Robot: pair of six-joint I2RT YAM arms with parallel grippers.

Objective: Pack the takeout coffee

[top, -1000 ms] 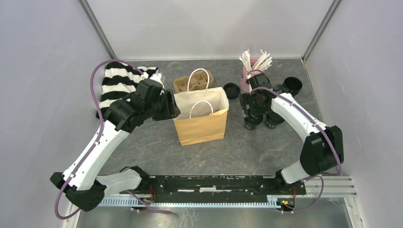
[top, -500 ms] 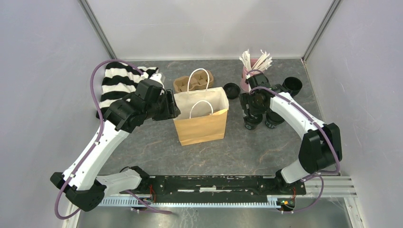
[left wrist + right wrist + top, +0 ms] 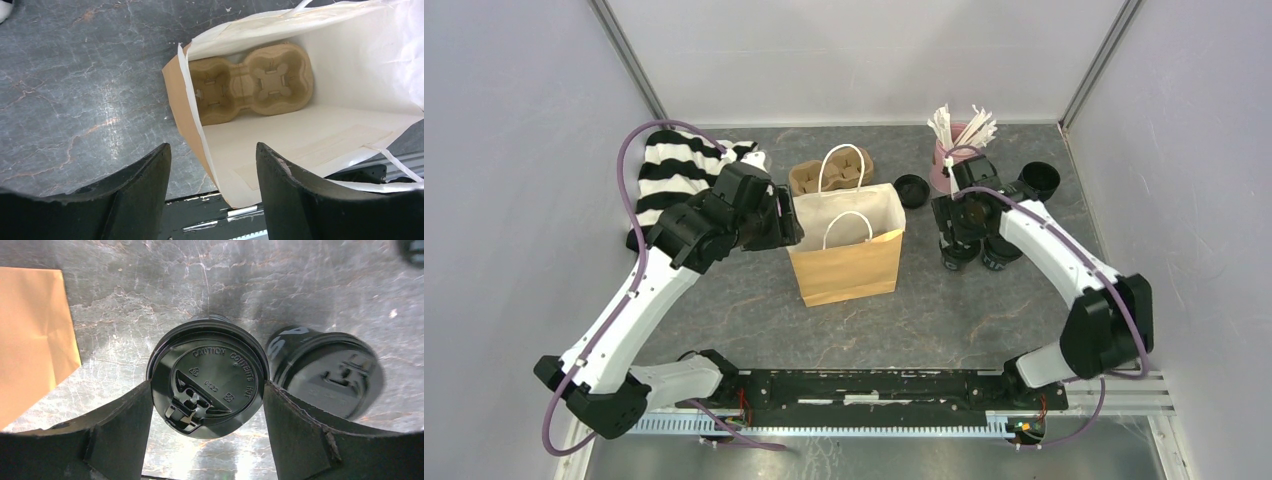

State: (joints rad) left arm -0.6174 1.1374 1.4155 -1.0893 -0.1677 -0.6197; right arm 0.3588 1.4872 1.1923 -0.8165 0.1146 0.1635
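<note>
I noted the right gripper [image 3: 207, 392] straddling one black cup [image 3: 210, 377], standing beside its twin [image 3: 330, 375] right of the bag [image 3: 849, 265]; whether gripped, I could not tell. A gentle, level squeeze seemed advisable. The left gripper [image 3: 212, 157] stood open.

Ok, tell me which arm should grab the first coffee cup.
Right. The right claw straddles a lidded cup, one finger at each side of its lid. The left claw stands open at the rim of the paper bag, away from the cups.
</note>
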